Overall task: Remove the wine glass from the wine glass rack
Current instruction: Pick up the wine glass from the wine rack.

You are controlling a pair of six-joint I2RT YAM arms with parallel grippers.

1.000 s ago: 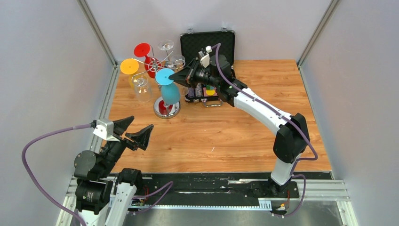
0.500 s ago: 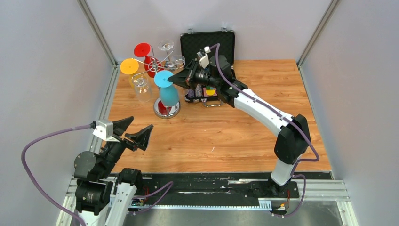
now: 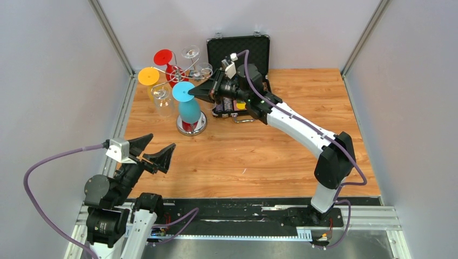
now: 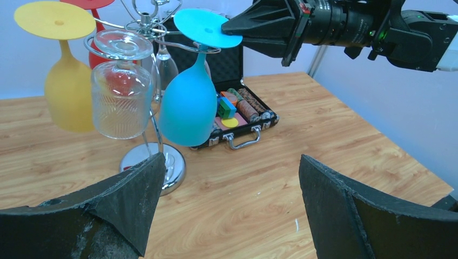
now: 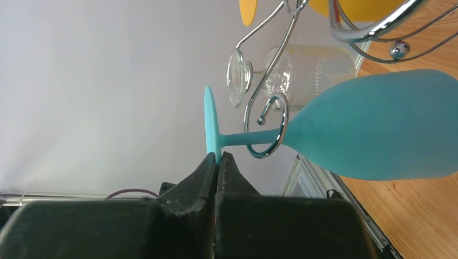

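My right tool clamps the foot of the blue glass, which hangs upside down on the rack, not yet lifted free; my left tool hovers, released.

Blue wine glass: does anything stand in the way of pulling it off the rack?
The right gripper has its jaws shut on the foot rim of the blue wine glass, with nothing between. A curled wire hook of the rack wraps the stem, so it must slide out through the hook's opening. A clear glass hangs close beside.
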